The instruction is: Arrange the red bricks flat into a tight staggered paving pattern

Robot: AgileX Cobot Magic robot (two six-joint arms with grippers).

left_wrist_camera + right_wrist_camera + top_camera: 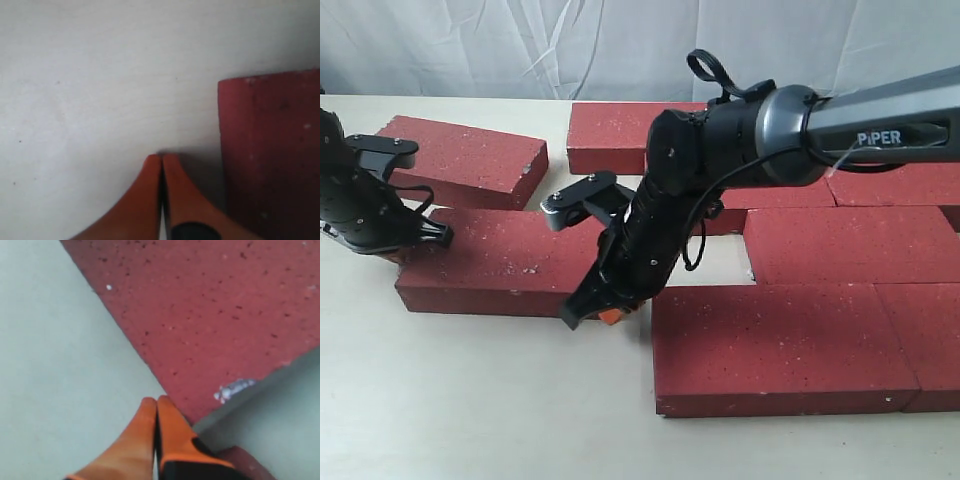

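Several dark red bricks lie flat on the pale table. One loose brick (500, 262) lies at mid-left, another (470, 160) behind it, a third (620, 135) at the top centre. Packed bricks (770, 345) fill the right side. My left gripper (392, 256) is shut and empty, its tip low on the table (75, 100) just off the mid-left brick's (270, 150) left end. My right gripper (590, 315) is shut and empty too, with its tip (156, 401) against that brick's (210, 315) front right corner. A corner of the front packed brick (245, 460) shows beside it.
The right arm (760, 130) reaches across the middle, hiding part of the bricks behind it. A narrow gap of bare table (720, 265) separates the mid-left brick from the packed group. A white curtain (620, 40) hangs behind the table.
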